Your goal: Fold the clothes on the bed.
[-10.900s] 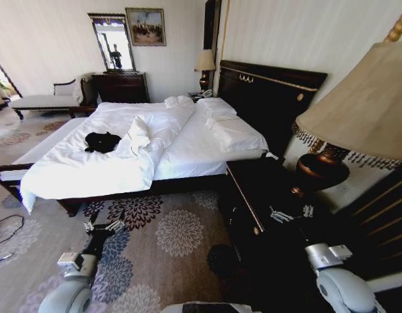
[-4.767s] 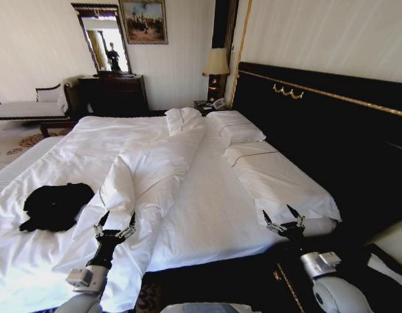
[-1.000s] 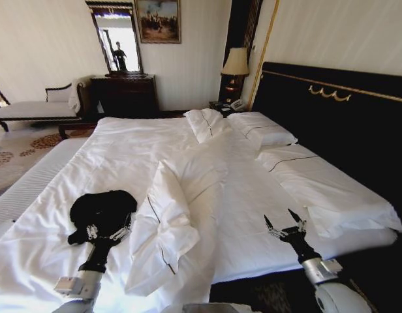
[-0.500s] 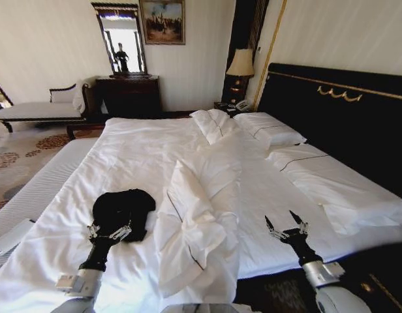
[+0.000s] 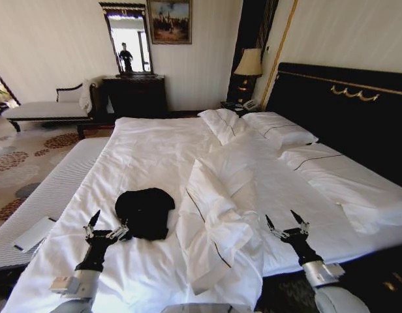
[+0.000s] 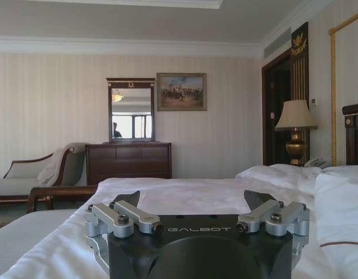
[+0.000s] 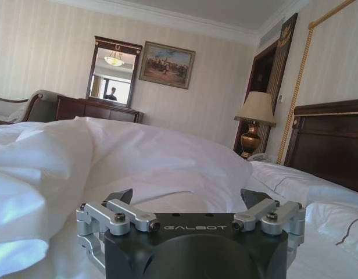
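Item: the clothes (image 5: 145, 211), one black T-shirt, bunched in a rounded heap. You are finding it lying on the white duvet (image 5: 149, 150) of the bed (image 5: 57, 195), toward the long side edge nearest you and closer to the bed's foot end at the left than to the headboard (image 5: 338, 111). No clear long axis is showing; the heap is slightly longer running from the near edge toward the far edge, as far as you can judge. The lettering is not readable.

Item: left gripper (image 5: 104, 228). Its fingers are standing spread apart and holding nothing. It is hovering over the duvet at the foot edge, just beside the heap's near-left corner, nearly touching it. The shirt is lying ahead of it and a little to its right.

Item: right gripper (image 5: 287, 228). Its fingers are likewise spread and holding nothing. It is hovering over the near long side well apart from the shirt, with a raised fold of duvet (image 5: 214, 222) lying between them.

Relation to note: the left arm is the nearer one by far. In the left wrist view, the open left gripper (image 6: 196, 206) is looking level across the bed, so you are probably needing a downward reach.
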Robot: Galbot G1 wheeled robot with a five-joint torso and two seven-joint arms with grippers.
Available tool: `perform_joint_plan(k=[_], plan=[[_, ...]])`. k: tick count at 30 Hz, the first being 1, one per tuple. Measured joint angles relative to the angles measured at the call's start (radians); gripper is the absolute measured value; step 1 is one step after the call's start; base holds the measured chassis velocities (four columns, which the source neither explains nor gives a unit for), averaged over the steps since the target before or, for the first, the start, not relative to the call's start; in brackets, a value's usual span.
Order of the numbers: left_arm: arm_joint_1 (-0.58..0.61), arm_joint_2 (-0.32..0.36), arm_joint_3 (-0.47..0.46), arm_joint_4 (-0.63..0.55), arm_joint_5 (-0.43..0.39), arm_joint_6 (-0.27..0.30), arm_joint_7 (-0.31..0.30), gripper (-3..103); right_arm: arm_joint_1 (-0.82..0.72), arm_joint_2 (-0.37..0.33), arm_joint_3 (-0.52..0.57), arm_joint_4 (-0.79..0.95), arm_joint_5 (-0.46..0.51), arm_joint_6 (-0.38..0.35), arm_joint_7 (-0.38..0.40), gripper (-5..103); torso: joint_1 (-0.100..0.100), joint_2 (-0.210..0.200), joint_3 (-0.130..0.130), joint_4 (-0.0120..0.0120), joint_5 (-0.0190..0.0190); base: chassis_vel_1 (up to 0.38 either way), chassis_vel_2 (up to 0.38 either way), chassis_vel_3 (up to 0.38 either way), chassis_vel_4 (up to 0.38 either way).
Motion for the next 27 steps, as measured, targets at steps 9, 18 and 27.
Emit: perform_joint_plan(k=[9, 18, 27], plan=[[0.005, -0.001, -0.002, 0.008, -0.003, -0.008, 0.003, 100, -0.055, 0.020, -0.021, 0.143, 0.146, -0.062, 0.047, 100, 0.000, 0.000, 0.000, 0.0000, -0.0007, 0.147, 0.138, -0.148, -0.151], [0.019, -0.005, -0.003, 0.027, -0.004, -0.023, 0.006, 100, -0.106, 0.042, -0.104, 0.283, 0.279, -0.210, 0.066, 100, 0.000, 0.000, 0.000, 0.0000, 0.0003, 0.023, 0.022, -0.018, -0.019], [0.014, -0.015, -0.002, 0.021, 0.002, -0.021, 0.006, 100, -0.083, -0.046, -0.117, 0.236, 0.325, -0.265, 0.068, 100, 0.000, 0.000, 0.000, 0.0001, -0.0005, 0.000, 0.000, 0.000, 0.000]])
